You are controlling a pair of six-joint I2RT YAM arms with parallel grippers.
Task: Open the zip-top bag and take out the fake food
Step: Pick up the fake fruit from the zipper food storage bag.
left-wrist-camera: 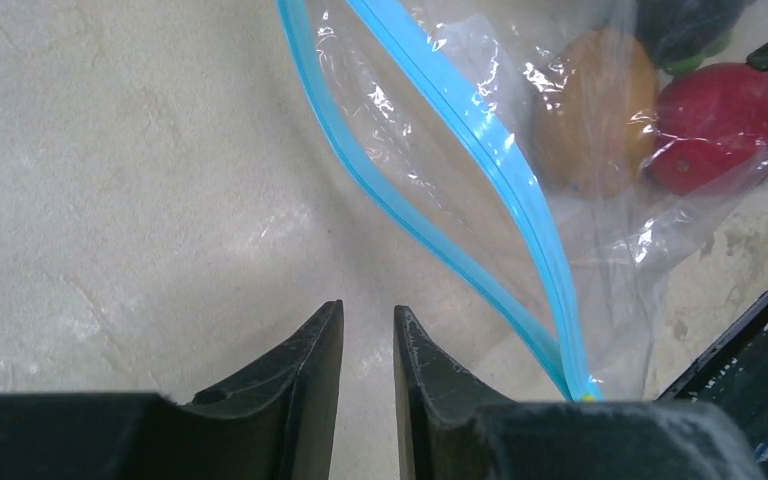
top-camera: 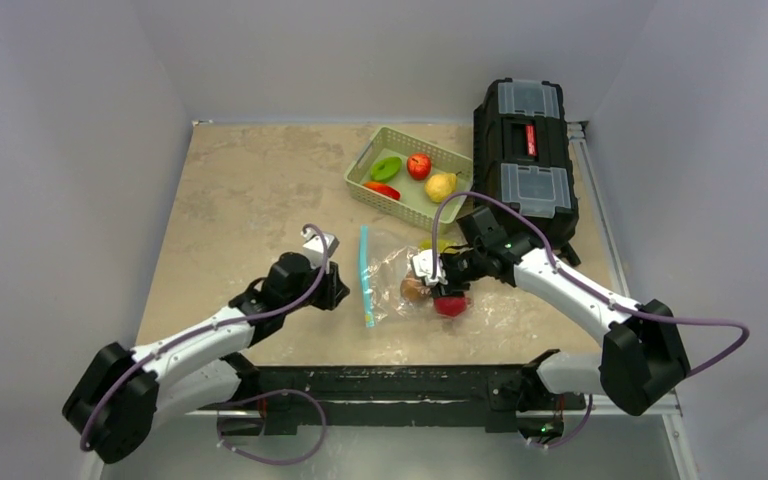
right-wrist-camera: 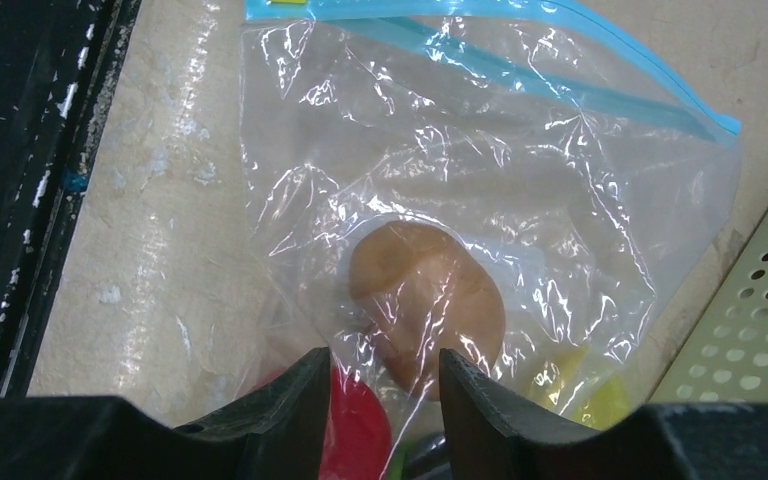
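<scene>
The left gripper (left-wrist-camera: 368, 308) reaches low and inward, jaws barely parted, facing the right gripper (right-wrist-camera: 382, 355), jaws wider apart.

High camera looks down from the near side over the whole beige tabletop (top-camera: 240, 200). Left wrist view, low and close, faces right; right wrist's faces left; all three share the clear crinkly zip-top bag (top-camera: 392, 272).

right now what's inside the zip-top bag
An orange-brown fruit, a red one and something yellow-green show through the zip-top bag. A dark piece is mostly covered, so I cannot name it.
</scene>
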